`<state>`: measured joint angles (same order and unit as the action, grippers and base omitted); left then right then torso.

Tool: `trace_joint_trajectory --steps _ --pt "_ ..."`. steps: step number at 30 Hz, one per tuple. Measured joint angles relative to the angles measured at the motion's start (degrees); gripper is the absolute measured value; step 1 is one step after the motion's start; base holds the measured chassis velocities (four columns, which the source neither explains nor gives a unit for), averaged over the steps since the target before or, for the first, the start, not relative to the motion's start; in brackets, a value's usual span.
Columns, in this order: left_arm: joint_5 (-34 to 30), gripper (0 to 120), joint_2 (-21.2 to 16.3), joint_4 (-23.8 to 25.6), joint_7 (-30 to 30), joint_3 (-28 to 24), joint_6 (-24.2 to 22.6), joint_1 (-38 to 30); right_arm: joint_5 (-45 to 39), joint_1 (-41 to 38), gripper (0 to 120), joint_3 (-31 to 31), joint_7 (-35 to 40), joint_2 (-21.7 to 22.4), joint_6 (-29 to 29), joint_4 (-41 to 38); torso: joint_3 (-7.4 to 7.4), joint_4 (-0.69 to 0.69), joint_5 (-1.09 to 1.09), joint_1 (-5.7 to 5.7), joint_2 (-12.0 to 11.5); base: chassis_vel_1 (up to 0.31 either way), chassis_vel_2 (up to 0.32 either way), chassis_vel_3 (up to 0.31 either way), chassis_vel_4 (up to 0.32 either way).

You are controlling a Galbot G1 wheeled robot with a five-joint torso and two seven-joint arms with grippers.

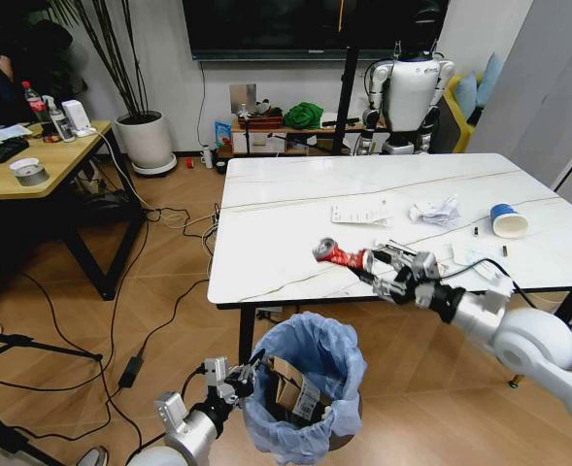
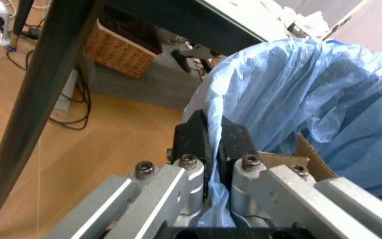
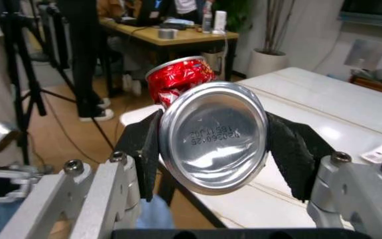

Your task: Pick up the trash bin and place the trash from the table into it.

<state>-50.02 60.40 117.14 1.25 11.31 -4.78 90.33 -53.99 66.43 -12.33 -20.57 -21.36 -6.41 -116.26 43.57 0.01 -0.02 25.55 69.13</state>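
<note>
The trash bin [image 1: 305, 398], lined with a crinkled light-blue bag, hangs in front of the table's near edge with brown cardboard [image 1: 290, 386] inside. My left gripper [image 1: 247, 382] is shut on the bag's rim [image 2: 212, 179] at the bin's left side. Above the white marble table [image 1: 286, 223], near its front edge, my right gripper [image 1: 368, 260] is shut on a crushed red can [image 1: 336, 254]; its silver bottom [image 3: 212, 137] sits between the black pads. Crumpled white paper [image 1: 435, 210], a blue-and-white paper cup [image 1: 507, 220] and a printed sheet [image 1: 360, 214] lie on the table.
A tan wooden desk [image 1: 33, 165] stands at the left with cables [image 1: 140, 320] on the floor beside it. A white robot [image 1: 409, 92] and a low shelf [image 1: 276, 131] stand behind the table. A black table leg [image 2: 38, 94] is close to the bin.
</note>
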Motion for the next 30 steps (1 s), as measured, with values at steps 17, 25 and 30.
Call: trace_joint_trajectory --steps 17,25,30 --pt "0.91 0 1.86 1.85 -0.18 2.74 -0.02 1.99 3.11 9.15 50 3.57 -0.09 4.74 0.37 -12.29 0.00 0.00 0.02 0.00 0.00 0.000 0.000 0.000 0.000" --pt "1.97 0 2.75 1.97 -0.85 2.53 -0.09 2.75 5.82 8.29 50 7.15 -0.29 2.72 0.67 -9.92 0.01 0.00 0.03 0.00 0.00 0.000 0.000 0.000 0.000" --pt "2.36 0 3.06 1.97 -0.91 2.50 -0.15 3.03 5.88 7.92 50 6.89 -0.89 2.52 0.34 -9.55 0.01 0.00 0.01 0.00 0.00 0.000 0.000 0.000 0.000"
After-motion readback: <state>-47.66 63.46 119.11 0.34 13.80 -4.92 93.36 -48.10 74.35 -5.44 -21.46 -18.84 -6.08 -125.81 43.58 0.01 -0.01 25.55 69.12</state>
